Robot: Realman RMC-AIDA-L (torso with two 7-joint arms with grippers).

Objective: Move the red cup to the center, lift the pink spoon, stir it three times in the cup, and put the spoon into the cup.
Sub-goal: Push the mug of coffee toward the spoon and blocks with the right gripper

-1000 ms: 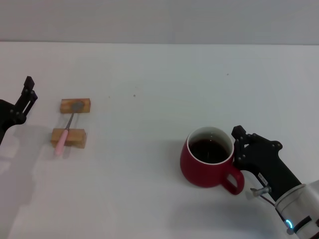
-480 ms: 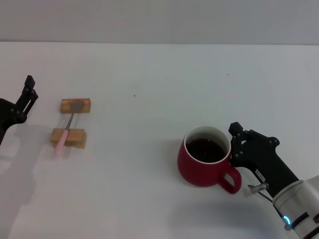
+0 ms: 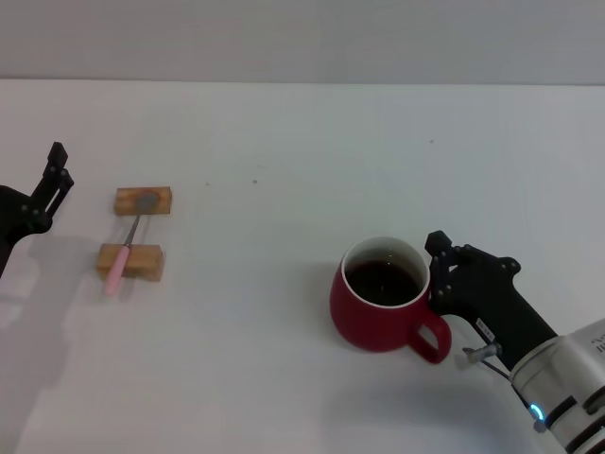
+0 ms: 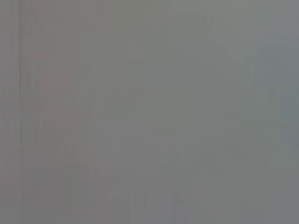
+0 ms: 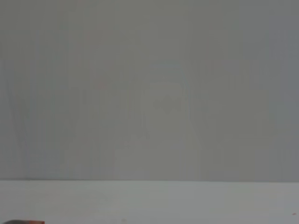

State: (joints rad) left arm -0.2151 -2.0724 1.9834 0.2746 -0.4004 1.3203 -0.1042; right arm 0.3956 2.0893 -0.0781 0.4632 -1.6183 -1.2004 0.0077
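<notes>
The red cup (image 3: 373,307), holding dark liquid, stands right of the table's middle in the head view, its handle pointing toward the near right. My right gripper (image 3: 438,263) is pressed against the handle side of the cup and shut, holding nothing; one finger (image 3: 436,244) shows by the rim. A sliver of the cup's rim (image 5: 23,222) shows in the right wrist view. The pink spoon (image 3: 129,246) lies across two tan wooden blocks (image 3: 143,200) at the left. My left gripper (image 3: 55,178) hangs open at the far left edge, apart from the spoon.
The white table (image 3: 284,161) stretches to a grey wall at the back. The second wooden block (image 3: 132,261) supports the spoon's pink handle. The left wrist view holds only flat grey.
My right gripper has slid the red cup leftward and slightly away from me, toward the table's middle. The spoon, the blocks and the left arm have stayed put.
</notes>
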